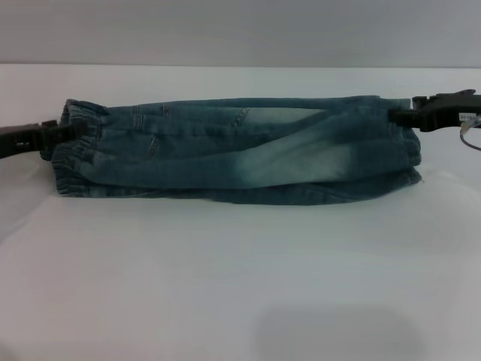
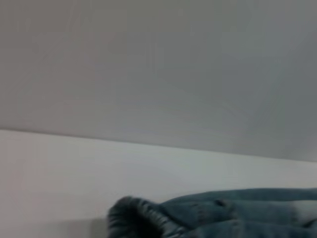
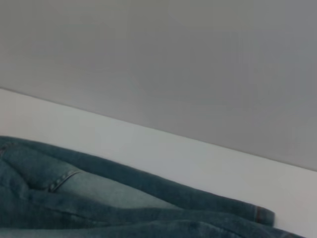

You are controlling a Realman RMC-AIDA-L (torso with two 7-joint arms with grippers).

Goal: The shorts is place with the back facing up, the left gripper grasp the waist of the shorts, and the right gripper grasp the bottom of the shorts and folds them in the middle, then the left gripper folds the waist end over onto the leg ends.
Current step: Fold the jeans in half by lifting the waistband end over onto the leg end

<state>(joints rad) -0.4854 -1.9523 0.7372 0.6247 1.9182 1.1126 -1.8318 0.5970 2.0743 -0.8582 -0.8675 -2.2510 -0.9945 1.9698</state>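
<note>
The blue denim shorts (image 1: 240, 150) lie folded lengthwise into a long band across the white table (image 1: 225, 286). The puckered waist end (image 1: 79, 147) is at the left and the bottom of the shorts (image 1: 402, 147) at the right. My left gripper (image 1: 66, 133) comes in from the left edge and is open at the upper part of the waistband. At the upper right corner, my right gripper (image 1: 398, 115) is part open at the leg end. The left wrist view shows the waistband (image 2: 131, 213). A stitched hem (image 3: 262, 215) shows in the right wrist view. Neither wrist view shows fingers.
The white table stretches in front of the shorts to the near edge. A grey wall (image 1: 240, 30) rises behind the table's far edge, close behind the shorts.
</note>
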